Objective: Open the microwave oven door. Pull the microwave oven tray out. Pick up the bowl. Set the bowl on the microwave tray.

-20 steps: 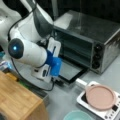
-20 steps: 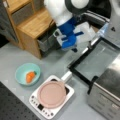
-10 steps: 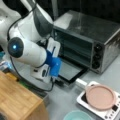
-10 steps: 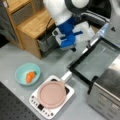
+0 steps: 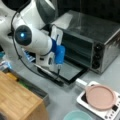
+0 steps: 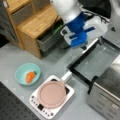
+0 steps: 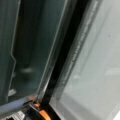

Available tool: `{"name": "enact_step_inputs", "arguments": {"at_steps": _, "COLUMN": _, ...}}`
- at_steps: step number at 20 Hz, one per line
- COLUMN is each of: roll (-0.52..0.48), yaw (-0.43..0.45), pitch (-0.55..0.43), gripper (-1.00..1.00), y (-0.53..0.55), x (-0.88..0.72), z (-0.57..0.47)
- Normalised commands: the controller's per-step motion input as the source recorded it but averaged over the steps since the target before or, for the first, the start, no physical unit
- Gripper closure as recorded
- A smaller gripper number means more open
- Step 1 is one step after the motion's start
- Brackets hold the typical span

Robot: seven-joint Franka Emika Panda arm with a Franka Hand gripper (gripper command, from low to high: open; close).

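Microwave oven (image 5: 100, 42) door (image 6: 96, 62) is folded down flat, open. My gripper (image 5: 58, 68) hangs over the door's near edge; can't tell its jaw state. Bowl (image 6: 27, 73) sits on the table left of the white cooker (image 6: 51, 98), carrot piece (image 6: 30, 76) inside.

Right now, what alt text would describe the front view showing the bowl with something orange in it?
The gripper hovers over the microwave oven's door, which lies folded down open. At the view's left, a teal bowl holds an orange item beside a pink disc.
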Motion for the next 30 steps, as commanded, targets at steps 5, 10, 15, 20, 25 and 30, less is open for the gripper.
{"name": "enact_step_inputs", "arguments": {"at_steps": 5, "roll": 0.269, "yaw": -0.003, "pitch": -0.142, "gripper": -1.0, "y": 0.29, "x": -0.18, "z": -0.04}}
{"name": "enact_step_inputs", "arguments": {"at_steps": 10, "roll": 0.47, "yaw": 0.089, "pitch": -0.234, "gripper": -1.0, "y": 0.14, "x": -0.09, "z": -0.22}}
{"name": "enact_step_inputs", "arguments": {"at_steps": 15, "roll": 0.396, "yaw": 0.041, "pitch": -0.159, "gripper": -1.0, "y": 0.07, "x": -0.02, "z": -0.24}}
{"name": "enact_step_inputs", "arguments": {"at_steps": 20, "roll": 0.303, "yaw": -0.014, "pitch": -0.085, "gripper": -1.0, "y": 0.08, "x": -0.02, "z": -0.19}}
{"name": "enact_step_inputs", "arguments": {"at_steps": 25, "roll": 0.321, "yaw": 0.038, "pitch": -0.126, "gripper": -1.0, "y": 0.1, "x": 0.01, "z": -0.22}}
{"name": "enact_step_inputs", "arguments": {"at_steps": 30, "roll": 0.326, "yaw": 0.08, "pitch": -0.121, "gripper": -1.0, "y": 0.04, "x": 0.03, "z": -0.17}}
